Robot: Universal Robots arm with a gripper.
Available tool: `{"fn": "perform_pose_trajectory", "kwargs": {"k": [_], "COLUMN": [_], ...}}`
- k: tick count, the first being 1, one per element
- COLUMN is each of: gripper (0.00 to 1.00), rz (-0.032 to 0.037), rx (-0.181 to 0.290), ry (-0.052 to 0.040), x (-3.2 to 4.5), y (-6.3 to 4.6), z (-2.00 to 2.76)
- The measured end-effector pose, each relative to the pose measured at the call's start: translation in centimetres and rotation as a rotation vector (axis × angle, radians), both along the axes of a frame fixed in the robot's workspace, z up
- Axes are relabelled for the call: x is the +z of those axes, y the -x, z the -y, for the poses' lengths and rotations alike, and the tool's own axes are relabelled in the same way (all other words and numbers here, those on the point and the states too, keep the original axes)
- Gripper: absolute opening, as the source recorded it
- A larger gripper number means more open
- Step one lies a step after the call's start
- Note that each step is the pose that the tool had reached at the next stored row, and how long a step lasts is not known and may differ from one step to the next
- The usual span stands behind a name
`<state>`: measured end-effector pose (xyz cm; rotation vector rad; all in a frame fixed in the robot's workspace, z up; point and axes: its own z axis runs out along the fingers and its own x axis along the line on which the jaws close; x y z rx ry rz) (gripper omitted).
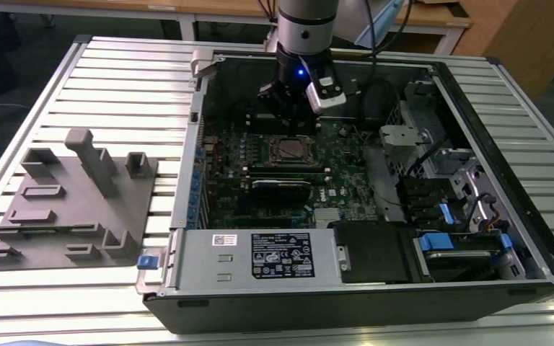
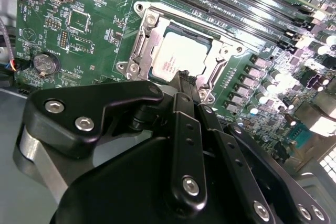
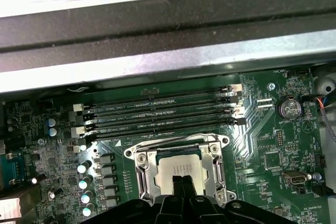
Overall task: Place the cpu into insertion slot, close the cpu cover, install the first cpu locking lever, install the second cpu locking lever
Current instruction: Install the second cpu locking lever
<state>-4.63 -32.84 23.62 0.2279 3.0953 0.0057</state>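
The arm reaches down into the open computer case [image 1: 469,94], which lies on a ribbed metal tabletop [image 1: 123,79]. In the exterior view the claw [image 1: 290,115] hangs just above the insertion slot [image 1: 290,151], toward 12 o'clock from it on the green motherboard [image 1: 345,173]. In both wrist views the claw's [image 2: 183,77] two dark fingers [image 3: 182,187] are shut against each other with no gap between them, gripping nothing, their tips over the edge of the cpu [image 2: 178,56]. The cpu [image 3: 181,169] lies flat in the insertion slot [image 2: 137,56], its silver-grey face showing through the square window of the cpu cover [image 2: 223,56], which lies down over it. In the first wrist view the cpu cover [image 3: 218,174] frames the chip, and the long black memory slots [image 3: 157,114] run just beside the socket, toward the case wall. A grey parts fixture [image 1: 70,202] sits on the tabletop at 9 o'clock from the case, well apart from the claw.
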Motion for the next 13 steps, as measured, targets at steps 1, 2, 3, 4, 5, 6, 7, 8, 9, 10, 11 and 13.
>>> {"fn": "perform_pose_trajectory", "kwargs": {"k": [1,2,3,4,5,6,7,8,9,10,11,13], "gripper": [0.1,0.1,0.1,0.1,0.1,0.1,0.1,0.1,0.1,0.1,0.1,0.1], "rz": [0.0,0.0,-0.0001,-0.0001,-0.0001,-0.0001,-0.0001,-0.0001,-0.0002,-0.0001,0.0,0.0], "rx": [0.0,0.0,0.0,0.0,0.0,0.0,0.0,0.0,0.0,0.0,0.0,0.0], "ry": [0.0001,0.0001,0.0002,0.0002,0.0001,0.0002,0.0001,0.0001,0.0002,0.0002,0.0001,0.0001], "x": [0.01,0.02,0.02,0.02,0.02,0.02,0.02,0.02,0.07,0.12,0.17,0.29], "y": [0.0,0.0,0.0,0.0,0.0,0.0,0.0,0.0,0.01,0.01,0.0,0.0], "z": [0.0,0.0,0.02,0.05,0.05,0.05,0.05,0.06,0.06,0.06,0.06,0.06]}}
